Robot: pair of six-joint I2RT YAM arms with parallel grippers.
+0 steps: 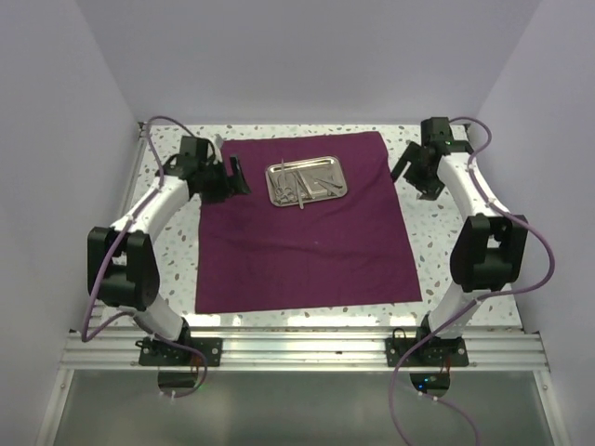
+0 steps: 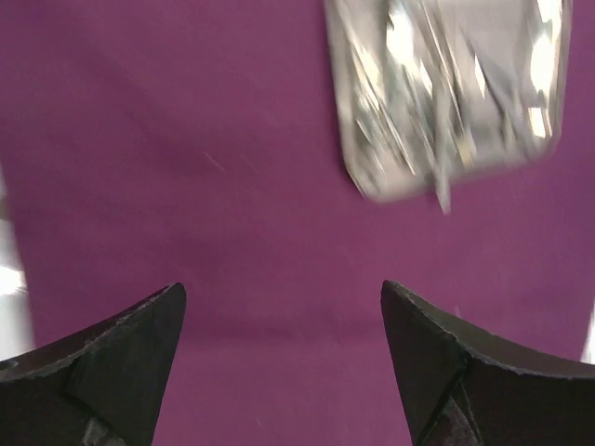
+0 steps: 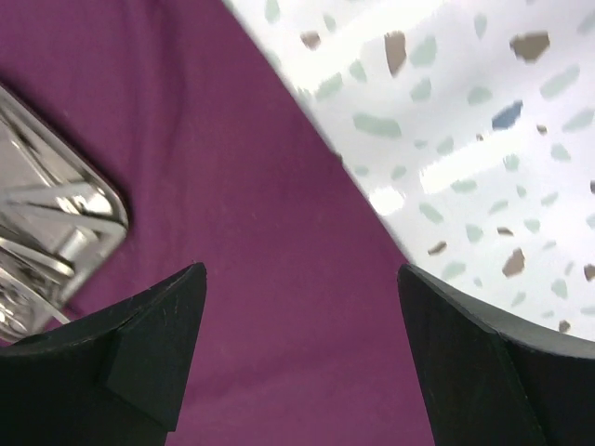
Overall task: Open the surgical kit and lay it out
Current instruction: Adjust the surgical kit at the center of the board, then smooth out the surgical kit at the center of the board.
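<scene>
Purple cloth [image 1: 297,246] lies spread flat on the speckled surface [image 1: 435,251], and its near edge is close to my arm bases. I see only shallow creases in it. I judge it soft, light and limp, so if it needs more smoothing I would pinch it at a corner or at an edge.

Farther away, on the back half of the cloth, stands the small steel tray [image 1: 308,180], shiny and rectangular with rounded corners. It looks stiff and smooth, probably slippery for my fingers, so the raised rim seems the best place to take it. Inside it the thin silver instruments [image 1: 299,189] lie in a crossed heap, and I cannot tell the single pieces apart. They look light, hard and slippery. I think each one must be taken alone, across its shaft or at a ring handle, so that it does not drag the others.

My left pincer [image 2: 284,293] is released and grasps nothing, above the cloth just left of the tray. My right pincer [image 3: 302,269] is also released and without load, over the right border of the cloth.
</scene>
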